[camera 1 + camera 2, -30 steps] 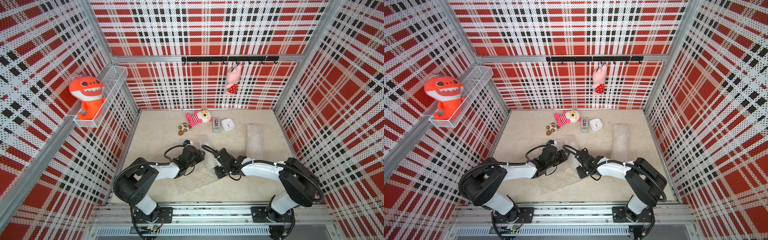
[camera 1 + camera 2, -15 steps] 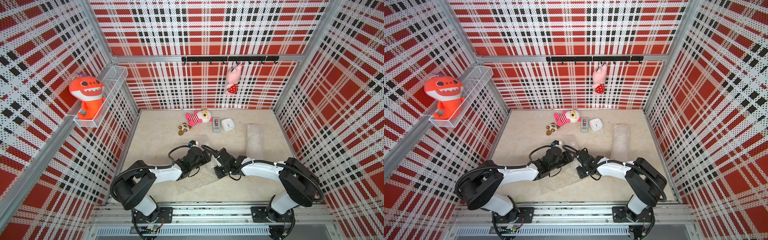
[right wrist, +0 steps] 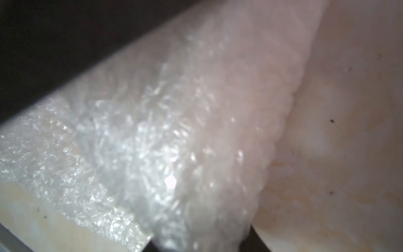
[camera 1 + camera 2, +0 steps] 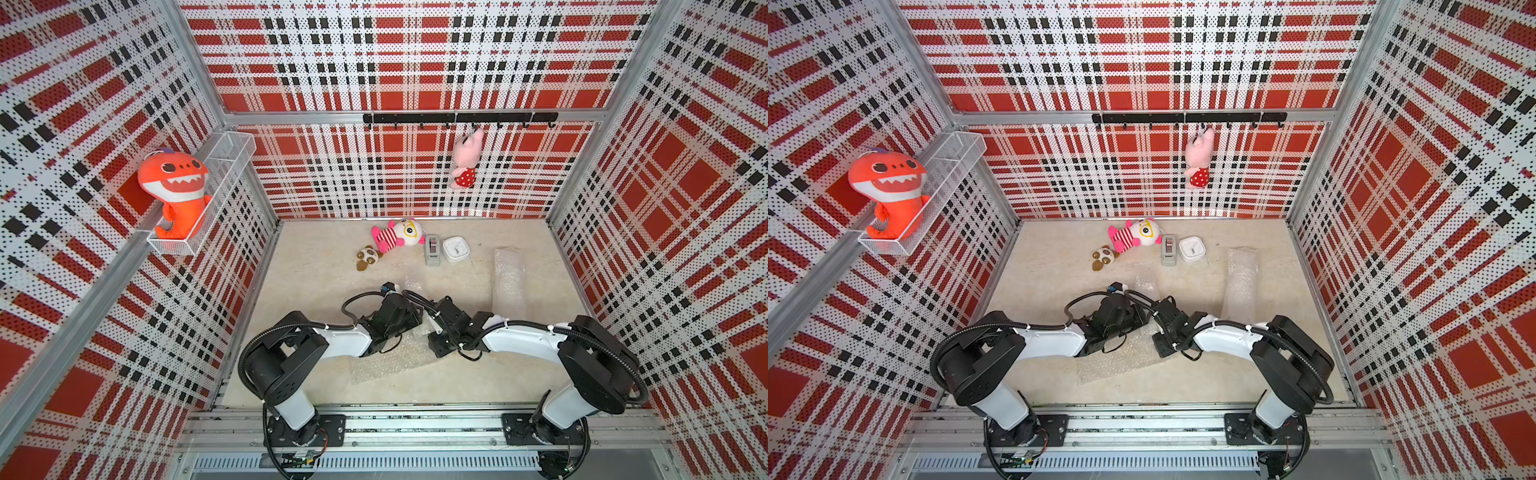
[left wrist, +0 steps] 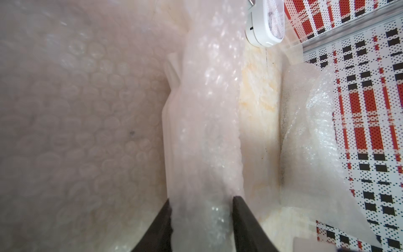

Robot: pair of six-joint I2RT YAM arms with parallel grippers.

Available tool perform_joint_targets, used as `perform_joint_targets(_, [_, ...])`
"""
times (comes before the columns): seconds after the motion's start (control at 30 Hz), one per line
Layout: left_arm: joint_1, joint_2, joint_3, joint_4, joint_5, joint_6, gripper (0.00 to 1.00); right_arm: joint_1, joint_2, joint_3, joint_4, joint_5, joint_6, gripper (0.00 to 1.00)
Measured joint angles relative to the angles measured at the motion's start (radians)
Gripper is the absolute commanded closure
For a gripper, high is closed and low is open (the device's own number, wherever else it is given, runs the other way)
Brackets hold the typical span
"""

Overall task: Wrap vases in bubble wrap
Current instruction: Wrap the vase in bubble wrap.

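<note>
**Rolling a vase into its sheet at mid-table, both arms on the bundle.**

Nearest the bases, a loose tail of bubble wrap [image 4: 390, 361] lies flat, not yet rolled up. Just beyond it the left gripper [image 5: 201, 203] stands partly open, jaws pressed to either side of the ribbed white vase [image 5: 172, 131] through the film. The right gripper [image 3: 200, 242] flanks the same bundle, but only its tips show, so I cannot tell whether it grips. The next move likely calls for turning the bundle over the tail without the film slipping. Farther off lies a second roll [image 4: 509, 282], near the tape dispenser [image 4: 432, 249].
</note>
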Motion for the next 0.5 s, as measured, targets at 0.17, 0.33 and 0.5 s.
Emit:
perform_joint_targets(0.17, [0.000,-0.001,-0.035,0.059,0.008,-0.003,0.61,-0.003,-0.090,-0.003,-0.013,-0.021,-0.002,0.33])
perform_joint_targets(0.33, [0.002,-0.001,-0.064,0.109,0.014,-0.010,0.62,-0.058,-0.189,-0.003,0.004,-0.098,0.025,0.19])
perform_joint_targets(0.5, [0.004,-0.001,-0.082,0.139,0.019,-0.025,0.62,-0.118,-0.155,0.003,0.027,-0.121,0.055,0.07])
